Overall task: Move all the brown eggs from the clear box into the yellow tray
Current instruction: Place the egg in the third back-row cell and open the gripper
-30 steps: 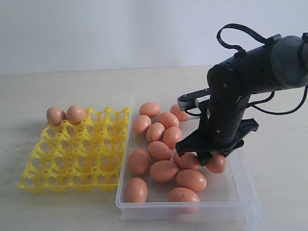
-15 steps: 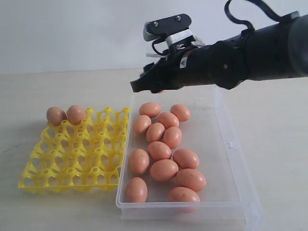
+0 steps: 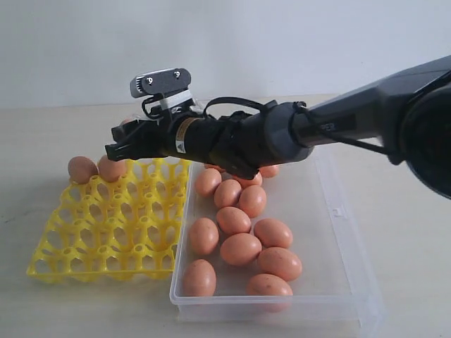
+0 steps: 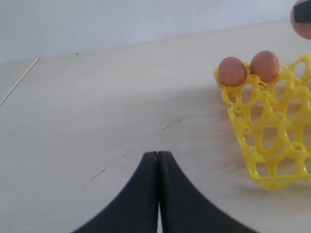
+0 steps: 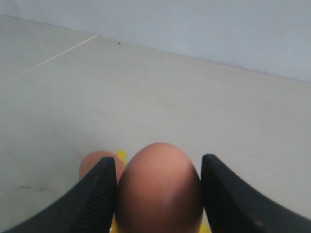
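My right gripper [image 3: 121, 144] reaches across the middle and hangs over the back row of the yellow tray [image 3: 106, 232]. It is shut on a brown egg [image 5: 158, 194] that fills the gap between its fingers [image 5: 99, 194]. Two brown eggs [image 3: 82, 169] [image 3: 110, 167] sit side by side in the tray's back left cups, just below the gripper. Several more brown eggs [image 3: 239, 248] lie in the clear box [image 3: 331, 232]. My left gripper [image 4: 158, 154] is shut on nothing, well above the bare table, with the tray [image 4: 262, 121] off to one side of it.
The clear box stands right against the tray's right side. The long black right arm [image 3: 282, 134] spans the box's back left corner. The left wrist view shows the two tray eggs [image 4: 232, 71] and the carried egg at its corner [image 4: 303, 26].
The right gripper closed on an egg in the box, lifted it, and swung left across the box to above the tray's back row. The box holds one egg fewer.
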Controlling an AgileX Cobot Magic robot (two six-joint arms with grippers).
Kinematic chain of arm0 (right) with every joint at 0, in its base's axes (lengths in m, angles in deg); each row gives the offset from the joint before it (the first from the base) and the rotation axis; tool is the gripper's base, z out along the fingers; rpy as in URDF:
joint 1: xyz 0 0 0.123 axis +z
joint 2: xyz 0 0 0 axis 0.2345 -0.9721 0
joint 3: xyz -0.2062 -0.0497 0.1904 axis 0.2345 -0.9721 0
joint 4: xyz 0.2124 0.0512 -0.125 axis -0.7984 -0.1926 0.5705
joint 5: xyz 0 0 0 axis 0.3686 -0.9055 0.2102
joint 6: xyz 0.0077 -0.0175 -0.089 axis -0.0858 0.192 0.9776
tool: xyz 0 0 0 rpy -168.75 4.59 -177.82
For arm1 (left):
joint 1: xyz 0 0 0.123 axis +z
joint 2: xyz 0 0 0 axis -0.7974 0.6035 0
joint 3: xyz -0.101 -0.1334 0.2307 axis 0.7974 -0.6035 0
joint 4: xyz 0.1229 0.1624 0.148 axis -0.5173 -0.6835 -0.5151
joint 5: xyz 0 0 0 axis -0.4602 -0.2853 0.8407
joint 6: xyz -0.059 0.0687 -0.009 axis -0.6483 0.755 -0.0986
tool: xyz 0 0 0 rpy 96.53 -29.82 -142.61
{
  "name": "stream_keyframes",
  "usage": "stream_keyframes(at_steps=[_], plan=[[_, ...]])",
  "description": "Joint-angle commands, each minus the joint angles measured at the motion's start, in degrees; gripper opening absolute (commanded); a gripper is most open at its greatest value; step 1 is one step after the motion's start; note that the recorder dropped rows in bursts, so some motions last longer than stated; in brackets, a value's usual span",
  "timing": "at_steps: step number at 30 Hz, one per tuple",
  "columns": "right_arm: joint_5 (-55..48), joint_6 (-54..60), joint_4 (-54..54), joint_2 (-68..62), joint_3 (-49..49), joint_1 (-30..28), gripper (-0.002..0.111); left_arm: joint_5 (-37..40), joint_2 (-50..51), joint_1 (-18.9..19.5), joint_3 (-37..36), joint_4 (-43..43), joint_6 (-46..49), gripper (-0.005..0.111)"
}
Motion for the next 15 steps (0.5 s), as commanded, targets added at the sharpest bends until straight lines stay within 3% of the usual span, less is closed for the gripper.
stream_keyframes(at_steps=[1,10,12,15], plan=[[2.4,-3.0,2.47,-2.93,2.66,0.09,0.0,-0.52,-0.32,-0.33,0.23,0.14,-0.29,0.0],[1.76,-1.87,2.47,-5.64,3.22,0.09,0.001,-0.52,-0.32,-0.33,0.23,0.14,-0.29,0.0],[1.76,-1.2,2.47,-5.79,3.32,0.09,0.008,-0.52,-0.32,-0.33,0.23,0.14,-0.29,0.0],[1.14,-1.2,2.47,-5.79,3.32,0.09,0.033,-0.52,-0.32,-0.33,0.23,0.14,-0.29,0.0]])
